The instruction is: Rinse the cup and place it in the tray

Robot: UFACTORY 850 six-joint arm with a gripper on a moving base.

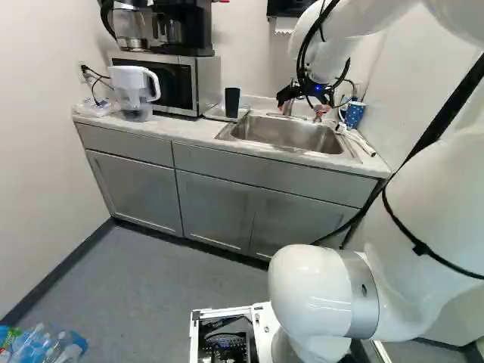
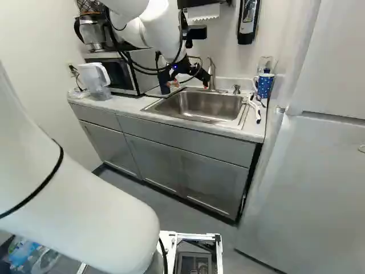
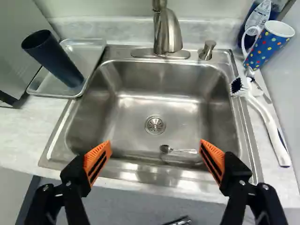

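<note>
dark blue, the cup [image 3: 54, 58] stands in the tray [image 3: 93, 52] at the left base view's upper middle, probably to drain, the claw [image 3: 155, 142] spread wide, gripping nothing.

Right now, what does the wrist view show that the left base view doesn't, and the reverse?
Wrist view only: the spoon lying in the basin and the round drain.
Left base view only: the pitcher on the counter and the coffee maker.
Both: the sink, the faucet, the dark cup standing on the tray, the spotted mug, and the jaws, which the wrist view shows spread open with nothing between them.
</note>
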